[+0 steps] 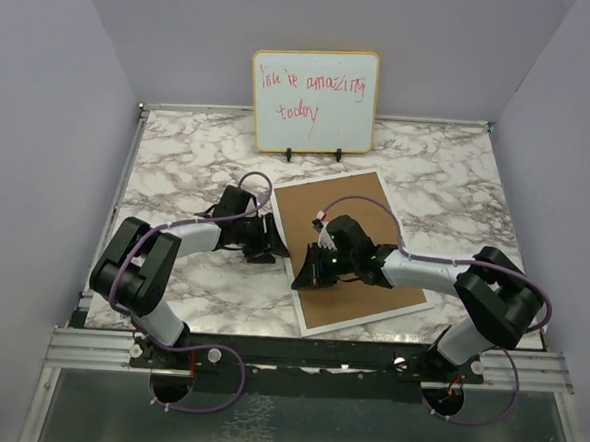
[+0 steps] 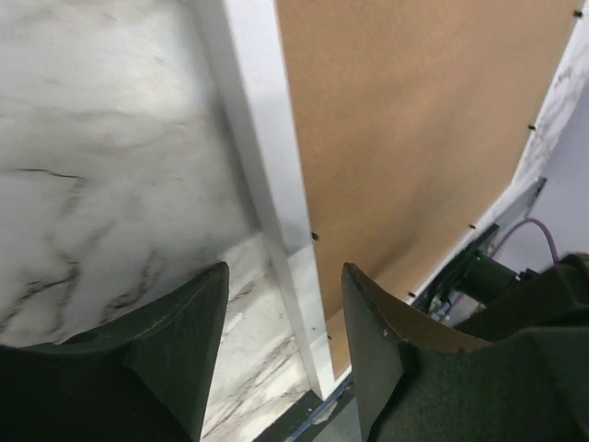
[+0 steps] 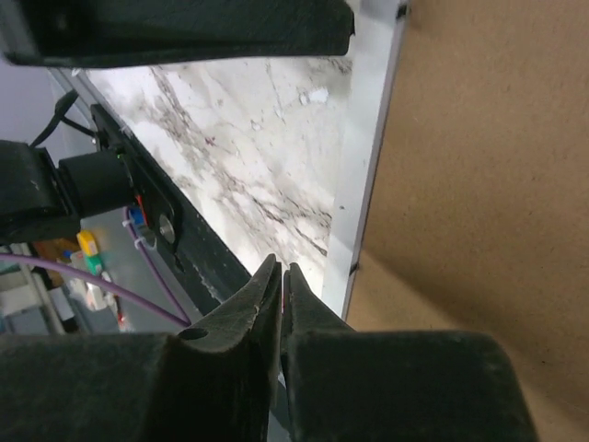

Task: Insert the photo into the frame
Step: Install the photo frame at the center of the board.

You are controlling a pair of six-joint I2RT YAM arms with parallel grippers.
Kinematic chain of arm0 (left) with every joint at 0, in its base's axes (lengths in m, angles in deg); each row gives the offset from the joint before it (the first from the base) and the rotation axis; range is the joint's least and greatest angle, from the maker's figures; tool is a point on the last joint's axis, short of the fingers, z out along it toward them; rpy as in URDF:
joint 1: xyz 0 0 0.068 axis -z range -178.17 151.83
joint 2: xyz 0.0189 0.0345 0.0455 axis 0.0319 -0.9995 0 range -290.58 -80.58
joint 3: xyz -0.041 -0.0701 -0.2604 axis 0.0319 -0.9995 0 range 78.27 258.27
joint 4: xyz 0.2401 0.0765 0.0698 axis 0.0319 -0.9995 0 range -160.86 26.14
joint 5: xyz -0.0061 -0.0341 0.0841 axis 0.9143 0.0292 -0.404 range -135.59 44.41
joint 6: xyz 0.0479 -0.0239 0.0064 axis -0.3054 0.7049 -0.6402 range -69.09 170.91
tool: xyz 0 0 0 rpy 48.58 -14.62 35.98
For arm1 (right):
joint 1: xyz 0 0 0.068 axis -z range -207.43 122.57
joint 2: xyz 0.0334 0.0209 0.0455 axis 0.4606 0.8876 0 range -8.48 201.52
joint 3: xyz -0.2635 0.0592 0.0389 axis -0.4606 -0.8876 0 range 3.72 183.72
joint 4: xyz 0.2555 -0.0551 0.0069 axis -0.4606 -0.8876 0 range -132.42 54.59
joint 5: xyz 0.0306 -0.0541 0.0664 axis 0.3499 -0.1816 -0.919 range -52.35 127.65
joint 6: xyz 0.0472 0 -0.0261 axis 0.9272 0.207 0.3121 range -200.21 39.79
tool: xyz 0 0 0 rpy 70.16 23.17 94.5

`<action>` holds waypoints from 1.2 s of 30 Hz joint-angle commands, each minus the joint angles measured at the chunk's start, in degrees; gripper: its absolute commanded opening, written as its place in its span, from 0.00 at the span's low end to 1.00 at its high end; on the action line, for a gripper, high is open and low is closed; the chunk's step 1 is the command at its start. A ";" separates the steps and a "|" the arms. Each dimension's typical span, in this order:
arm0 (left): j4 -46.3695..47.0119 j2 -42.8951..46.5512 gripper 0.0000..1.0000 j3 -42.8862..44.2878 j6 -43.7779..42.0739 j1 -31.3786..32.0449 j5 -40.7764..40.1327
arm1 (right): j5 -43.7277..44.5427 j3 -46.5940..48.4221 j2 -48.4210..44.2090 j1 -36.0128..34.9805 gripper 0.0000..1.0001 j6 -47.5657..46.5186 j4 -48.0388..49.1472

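At table centre: frame face-down, board in place

Frame (image 2: 265, 138): white rim up, lying from centre toward 4 o'clock on the table (image 1: 178, 164). A brown board (image 2: 414, 138) fills its back.
Photo: not on view. I cannot tell whether it sits under the board.
Left gripper (image 2: 285, 276): jaws apart over the rim at the frame's 9 o'clock edge.
Right gripper (image 3: 281, 276): fingers together on nothing visible, by the 7 o'clock corner.
Risk: a nip on that thin rim may skid or tip the frame and unseat the board. The grippers are near enough to clash.
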 commanded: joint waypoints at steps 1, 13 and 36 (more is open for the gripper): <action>-1.60 -5.97 0.59 -4.88 -0.23 3.49 0.41 | -7.57 -4.45 2.08 1.53 0.07 3.56 9.37; -9.31 -13.39 0.40 -4.46 -1.58 5.37 -7.84 | -9.73 -8.34 4.48 4.44 0.06 3.35 11.53; -14.75 -21.95 0.11 -3.36 -1.32 5.38 -22.27 | -8.48 -13.63 4.79 7.38 0.01 1.88 11.89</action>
